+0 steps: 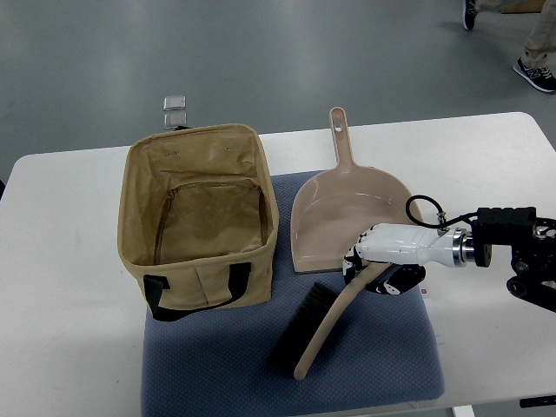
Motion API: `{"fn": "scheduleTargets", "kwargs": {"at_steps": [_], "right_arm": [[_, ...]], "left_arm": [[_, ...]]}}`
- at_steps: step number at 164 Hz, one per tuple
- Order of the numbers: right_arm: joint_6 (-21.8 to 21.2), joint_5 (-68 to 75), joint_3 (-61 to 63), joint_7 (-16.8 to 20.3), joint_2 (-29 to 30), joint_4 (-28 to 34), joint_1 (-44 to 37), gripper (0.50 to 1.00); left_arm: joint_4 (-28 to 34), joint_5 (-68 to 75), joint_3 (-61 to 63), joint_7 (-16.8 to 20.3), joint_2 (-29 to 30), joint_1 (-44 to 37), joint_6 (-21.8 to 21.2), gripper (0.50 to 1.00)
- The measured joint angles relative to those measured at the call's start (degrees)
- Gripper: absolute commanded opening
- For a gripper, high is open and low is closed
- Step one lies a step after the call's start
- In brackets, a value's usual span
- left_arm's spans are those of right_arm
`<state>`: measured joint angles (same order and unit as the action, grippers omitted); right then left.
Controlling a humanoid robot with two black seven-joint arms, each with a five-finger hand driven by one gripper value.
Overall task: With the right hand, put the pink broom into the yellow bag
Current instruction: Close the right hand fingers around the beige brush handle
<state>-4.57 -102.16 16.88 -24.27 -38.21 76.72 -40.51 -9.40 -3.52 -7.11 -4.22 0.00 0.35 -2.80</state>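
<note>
Curling around the curved broom (323,334) handle, the right hand (375,261) grips.

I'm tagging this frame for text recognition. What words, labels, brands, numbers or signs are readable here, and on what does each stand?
None: no readable text appears anywhere in the top view.
Yellow bag: plain fabric, no print visible.
Pink broom and dustpan: no marking visible.
Right hand: a tiny red mark sits near its wrist, too small to read.
Two small squares on the floor: too small to tell.
</note>
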Motion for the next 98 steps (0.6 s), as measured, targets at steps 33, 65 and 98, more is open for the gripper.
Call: {"fn": "scheduleTargets", "kwargs": {"at_steps": [33, 65, 98], "right_arm": [[0.0, 0.2, 0.2, -0.2, -0.2, 0.0, 0.0, 0.539], [0.1, 0.5, 0.5, -0.3, -0.2, 0.1, 0.0, 0.519], [0.4, 1.0, 1.4, -0.8, -0.8, 0.1, -0.1, 0.515]], "left_arm": [[0.0, 0.0, 0.0, 0.0, 0.0, 0.0, 0.0, 1.000], [0.0, 0.0, 0.0, 0.0, 0.0, 0.0, 0.0, 1.000], [0.0, 0.0, 0.0, 0.0, 0.0, 0.0, 0.0, 1.000]]}}
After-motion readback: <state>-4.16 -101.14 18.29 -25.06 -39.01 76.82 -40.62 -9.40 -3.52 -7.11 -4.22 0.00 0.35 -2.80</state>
